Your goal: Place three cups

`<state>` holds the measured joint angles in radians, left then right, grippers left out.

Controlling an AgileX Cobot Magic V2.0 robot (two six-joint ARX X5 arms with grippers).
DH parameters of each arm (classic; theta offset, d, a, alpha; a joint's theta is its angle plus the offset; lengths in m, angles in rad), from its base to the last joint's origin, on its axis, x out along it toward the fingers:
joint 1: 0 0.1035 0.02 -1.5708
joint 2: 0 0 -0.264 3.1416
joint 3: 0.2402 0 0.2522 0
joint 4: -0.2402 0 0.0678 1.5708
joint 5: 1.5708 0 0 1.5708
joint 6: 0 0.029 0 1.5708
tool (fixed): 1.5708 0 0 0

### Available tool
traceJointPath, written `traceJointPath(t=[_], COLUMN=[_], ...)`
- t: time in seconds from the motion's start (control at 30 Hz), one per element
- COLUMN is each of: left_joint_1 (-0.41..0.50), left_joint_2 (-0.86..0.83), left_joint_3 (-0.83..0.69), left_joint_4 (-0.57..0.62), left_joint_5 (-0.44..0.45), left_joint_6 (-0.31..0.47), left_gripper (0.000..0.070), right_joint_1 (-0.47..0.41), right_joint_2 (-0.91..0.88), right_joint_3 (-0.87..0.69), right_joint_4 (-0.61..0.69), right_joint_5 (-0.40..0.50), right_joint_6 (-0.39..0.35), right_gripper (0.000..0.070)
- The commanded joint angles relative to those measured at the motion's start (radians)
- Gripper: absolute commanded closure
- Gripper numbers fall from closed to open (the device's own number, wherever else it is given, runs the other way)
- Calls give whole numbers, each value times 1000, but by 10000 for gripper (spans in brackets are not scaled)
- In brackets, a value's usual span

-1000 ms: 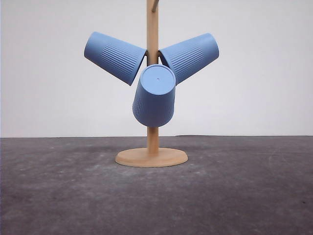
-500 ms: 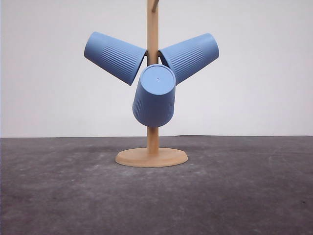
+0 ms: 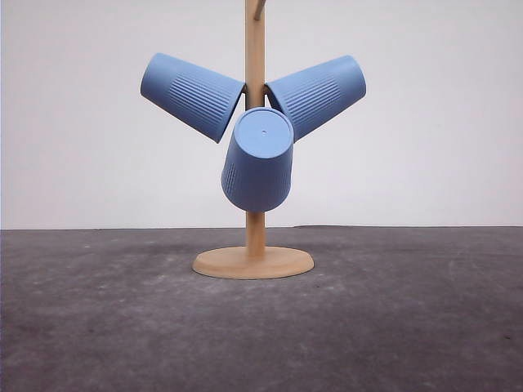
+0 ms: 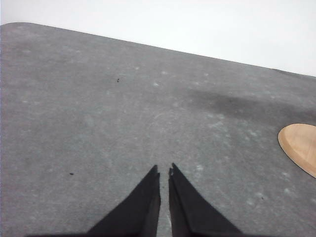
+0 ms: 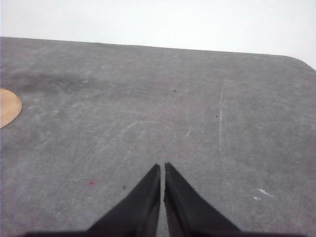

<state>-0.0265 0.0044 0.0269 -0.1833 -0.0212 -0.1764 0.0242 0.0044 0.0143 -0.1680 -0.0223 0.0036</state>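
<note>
three cups hang on the wooden rack; my left gripper and right gripper, fingers nearly together, hold nothing over bare table, apart from them.

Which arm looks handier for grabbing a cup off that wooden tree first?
Roughly even. Both the left gripper and right gripper are shut over bare table. The left suits the left cup, the right suits the right cup.

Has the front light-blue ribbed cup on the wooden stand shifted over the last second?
No. The front light-blue ribbed cup sits at the same spot against the wooden stand's pole and round base.
</note>
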Motion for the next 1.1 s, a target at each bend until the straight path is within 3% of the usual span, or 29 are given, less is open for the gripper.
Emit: traceJointPath(t=[0.0, 1.07], left_joint_1=[-1, -1], left_joint_2=[-1, -1], left_joint_3=[-14, -14], left_joint_4=[-5, -5], left_joint_5=[1, 1], left_joint_6=[6, 6], left_gripper=[688, 688], right_joint_1=[-2, -2], right_joint_2=[-1, -1], right_joint_3=[-3, -3], right_joint_4=[13, 13], right_joint_5=[3, 3], right_joint_6=[8, 8], right_gripper=[688, 688])
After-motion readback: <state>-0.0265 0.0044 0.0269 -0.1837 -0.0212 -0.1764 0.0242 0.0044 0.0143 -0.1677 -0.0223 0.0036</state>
